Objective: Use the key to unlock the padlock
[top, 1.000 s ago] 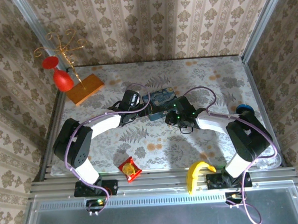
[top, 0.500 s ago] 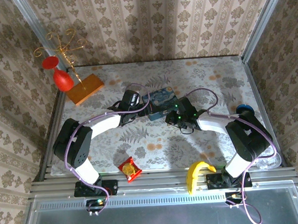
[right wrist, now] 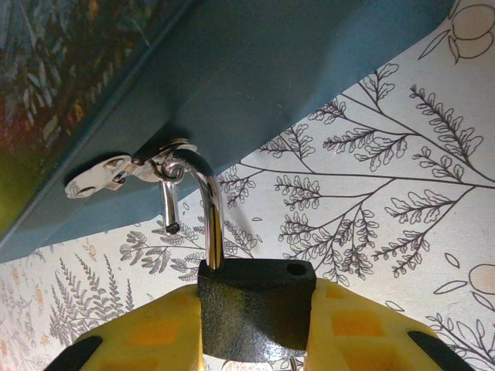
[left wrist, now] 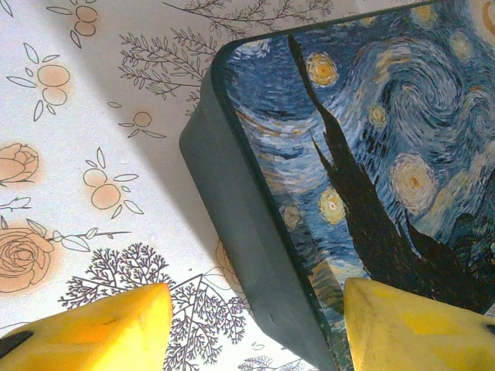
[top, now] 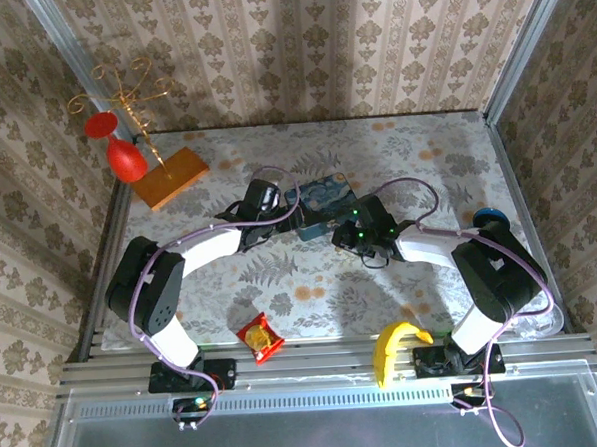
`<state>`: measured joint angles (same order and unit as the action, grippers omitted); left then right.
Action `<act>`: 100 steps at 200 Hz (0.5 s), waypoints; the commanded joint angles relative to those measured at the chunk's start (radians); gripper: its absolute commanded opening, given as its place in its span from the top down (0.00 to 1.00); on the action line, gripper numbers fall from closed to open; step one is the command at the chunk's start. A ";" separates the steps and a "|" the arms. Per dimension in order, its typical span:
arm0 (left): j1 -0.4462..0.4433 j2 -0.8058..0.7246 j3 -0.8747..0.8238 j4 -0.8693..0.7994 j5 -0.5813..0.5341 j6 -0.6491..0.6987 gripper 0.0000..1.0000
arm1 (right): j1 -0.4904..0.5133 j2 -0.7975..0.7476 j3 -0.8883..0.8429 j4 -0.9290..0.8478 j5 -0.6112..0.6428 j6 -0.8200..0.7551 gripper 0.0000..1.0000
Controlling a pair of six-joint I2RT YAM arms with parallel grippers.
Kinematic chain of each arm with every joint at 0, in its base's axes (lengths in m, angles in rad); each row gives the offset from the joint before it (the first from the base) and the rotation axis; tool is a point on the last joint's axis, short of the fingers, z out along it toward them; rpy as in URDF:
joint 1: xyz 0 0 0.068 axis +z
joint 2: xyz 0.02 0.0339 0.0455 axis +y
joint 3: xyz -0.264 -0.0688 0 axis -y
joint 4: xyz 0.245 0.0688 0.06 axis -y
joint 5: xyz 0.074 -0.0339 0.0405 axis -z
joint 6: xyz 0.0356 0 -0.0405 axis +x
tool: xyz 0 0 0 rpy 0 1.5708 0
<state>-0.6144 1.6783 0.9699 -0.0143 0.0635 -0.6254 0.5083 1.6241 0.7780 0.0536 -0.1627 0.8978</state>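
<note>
My right gripper is shut on the dark grey body of the padlock, one yellow finger on each side. The silvery shackle stands open: its free end hangs clear of the hole in the body and is hooked through the metal hasp on the blue tin's wall. The key is out of view. My left gripper is open astride a corner of the starry-night tin, with its left finger over the tablecloth, apart from the tin's wall. In the top view both grippers flank the tin.
A banana and a red snack packet lie near the front edge. At the back left stand a wooden block, a gold wire stand and a red glass. A blue object lies at the right wall.
The right wrist has not moved, still shut on the padlock. The left arm has not moved.
</note>
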 commanded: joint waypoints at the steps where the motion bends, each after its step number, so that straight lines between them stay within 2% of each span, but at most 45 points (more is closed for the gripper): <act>1: 0.019 0.006 -0.027 -0.137 -0.065 0.016 0.41 | -0.019 -0.029 0.006 -0.027 0.080 0.029 1.00; 55: 0.019 -0.008 -0.020 -0.132 -0.046 0.013 0.39 | -0.019 0.005 0.032 -0.019 0.073 0.044 1.00; 100: 0.005 -0.090 0.007 -0.131 -0.040 -0.030 0.12 | -0.006 0.024 0.029 0.004 0.045 0.046 1.00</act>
<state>-0.6067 1.6547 0.9699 -0.0731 0.0547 -0.6403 0.5037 1.6321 0.7822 0.0536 -0.1444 0.9245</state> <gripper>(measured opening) 0.815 0.263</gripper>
